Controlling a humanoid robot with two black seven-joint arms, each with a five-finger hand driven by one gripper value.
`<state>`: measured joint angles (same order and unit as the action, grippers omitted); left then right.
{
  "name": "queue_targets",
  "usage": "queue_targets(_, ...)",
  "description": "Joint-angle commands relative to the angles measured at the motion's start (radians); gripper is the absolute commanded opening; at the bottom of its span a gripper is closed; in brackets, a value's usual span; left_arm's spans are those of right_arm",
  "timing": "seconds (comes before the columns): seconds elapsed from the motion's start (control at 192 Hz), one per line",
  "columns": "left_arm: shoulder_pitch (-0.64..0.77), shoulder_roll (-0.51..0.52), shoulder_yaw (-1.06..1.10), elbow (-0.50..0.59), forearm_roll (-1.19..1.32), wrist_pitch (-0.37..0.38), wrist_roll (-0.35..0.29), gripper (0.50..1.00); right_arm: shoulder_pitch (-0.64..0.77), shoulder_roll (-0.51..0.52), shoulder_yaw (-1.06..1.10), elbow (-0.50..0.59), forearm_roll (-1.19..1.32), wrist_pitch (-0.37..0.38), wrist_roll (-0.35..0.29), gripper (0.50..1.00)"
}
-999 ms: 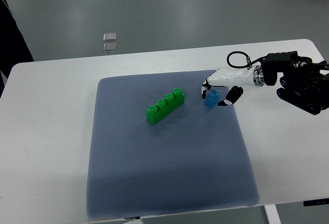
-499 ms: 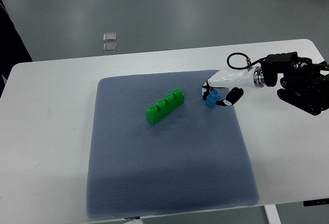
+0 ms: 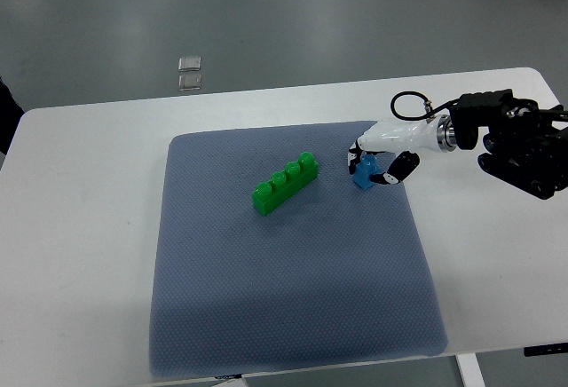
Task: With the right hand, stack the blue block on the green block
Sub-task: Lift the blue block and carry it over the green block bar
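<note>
A long green block (image 3: 285,183) with several studs lies diagonally on the blue-grey mat (image 3: 284,298), above centre. A small blue block (image 3: 365,172) sits near the mat's upper right part. My right hand (image 3: 371,167) comes in from the right edge; its white, black-tipped fingers (image 3: 395,169) are curled around the blue block, thumb on the near side and other fingertips on the left and far side. The block appears slightly tilted between the fingers. The left arm is out of sight.
The mat covers the middle of a white table (image 3: 89,227). The black forearm and wrist housing (image 3: 519,138) sit over the table's right edge. Two small clear objects (image 3: 189,72) lie on the grey floor beyond the table.
The right hand's fingers have closed a bit tighter on the blue block, which still rests on the mat. The green block has not moved.
</note>
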<state>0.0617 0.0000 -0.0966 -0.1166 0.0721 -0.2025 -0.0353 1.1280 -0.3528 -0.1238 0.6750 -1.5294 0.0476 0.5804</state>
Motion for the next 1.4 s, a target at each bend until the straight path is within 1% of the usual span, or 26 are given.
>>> queue_targets(0.0,0.000,0.000,0.000,0.000,0.000,0.000,0.000,1.000,0.003,0.000,0.001,0.000,0.000,0.000,0.001,0.545)
queue_targets(0.276,0.000,0.000,0.000,0.000,0.000,0.000,0.000,1.000,0.027,-0.005,0.013,0.003,0.006,-0.002,0.016,0.531)
queue_targets(0.427,0.000,0.000,0.000,0.000,0.000,0.000,0.000,1.000,0.076,-0.002,0.018,0.032,0.011,-0.002,0.016,0.529)
queue_targets(0.567,0.000,0.000,0.000,0.000,0.000,0.000,0.000,1.000,0.118,0.014,0.018,0.058,0.014,-0.006,0.016,0.513)
queue_targets(0.676,0.000,0.000,0.000,0.000,0.000,0.000,0.000,1.000,0.127,0.055,0.016,0.061,0.011,-0.048,0.016,0.513)
queue_targets(0.791,0.000,0.000,0.000,0.000,0.000,0.000,0.000,1.000,0.127,0.075,0.016,0.064,0.009,-0.078,0.016,0.513)
queue_targets(0.864,0.000,0.000,0.000,0.000,0.000,0.000,0.000,1.000,0.127,0.097,0.015,0.064,0.008,-0.118,0.019,0.513)
queue_targets(0.962,0.000,0.000,0.000,0.000,0.000,0.000,0.000,1.000,0.127,0.100,0.003,0.066,-0.002,-0.164,0.030,0.515)
queue_targets(1.217,0.000,0.000,0.000,0.000,0.000,0.000,0.000,1.000,0.127,0.120,0.000,0.066,-0.044,-0.170,0.030,0.513)
queue_targets(1.394,0.000,0.000,0.000,0.000,0.000,0.000,0.000,1.000,0.125,0.140,-0.054,0.061,-0.044,-0.172,0.030,0.515)
